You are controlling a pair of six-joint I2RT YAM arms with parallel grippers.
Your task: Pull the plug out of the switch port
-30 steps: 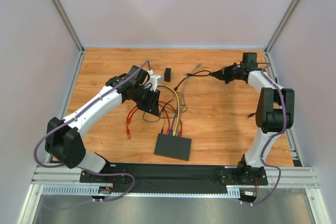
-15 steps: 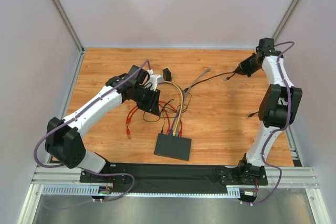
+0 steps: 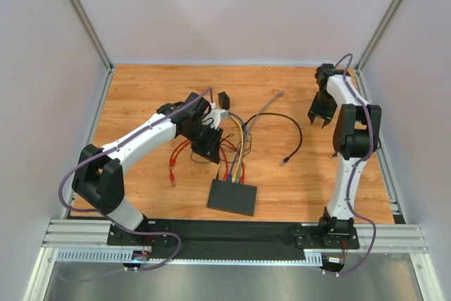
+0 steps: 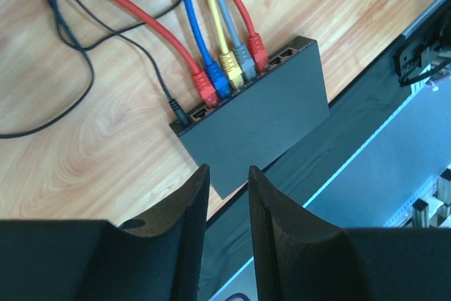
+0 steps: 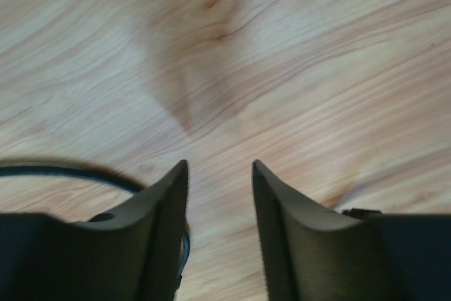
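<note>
The flat black switch (image 3: 232, 197) lies near the table's front edge. Along its far edge (image 4: 261, 118) sit several plugs: red (image 4: 204, 89), blue (image 4: 220, 84), yellow (image 4: 231, 75), grey (image 4: 245, 68) and red (image 4: 258, 51). A black lead (image 4: 180, 114) enters its left corner. My left gripper (image 3: 208, 147) (image 4: 227, 170) hangs open just behind the switch, holding nothing. My right gripper (image 3: 320, 119) (image 5: 220, 167) is open over bare wood at the far right. A loose black cable (image 3: 296, 132) ends in a free plug (image 3: 285, 162) on the table.
A small black cube (image 3: 224, 99) stands behind the cable bundle. A grey cable's free end (image 3: 280, 94) lies at the back. Loose red cable ends (image 3: 172, 174) lie left of the switch. Part of the black cable (image 5: 56, 170) passes by my right fingers.
My right gripper opened and let go of the black cable, which dropped onto the table; that arm swung right. The left arm shifted slightly right, towards the switch.
</note>
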